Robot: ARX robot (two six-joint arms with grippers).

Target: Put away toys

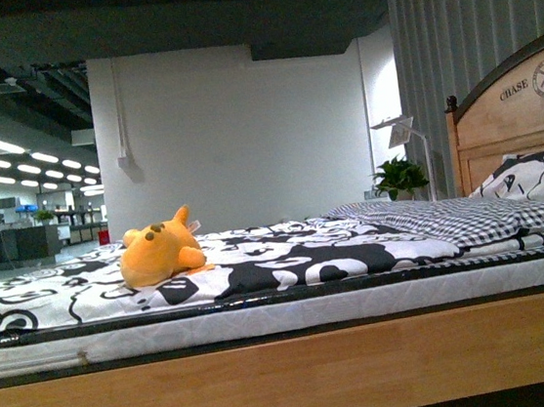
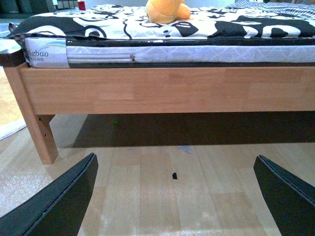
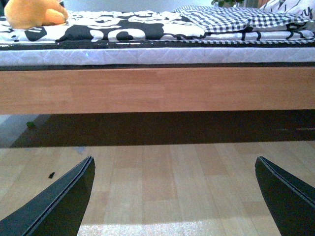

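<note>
A small yellow-orange plush animal [image 1: 160, 254] lies on the black-and-white patterned bedspread [image 1: 288, 261] of a wooden-framed bed [image 1: 273, 380]. Its body is rounded and soft, with a pointed ear sticking up and a few small dark marks on top. It rests low on the cover, one stubby limb stretched out to the right. In the front view it sits toward the left part of the bed, set back a little from the near edge.
</note>
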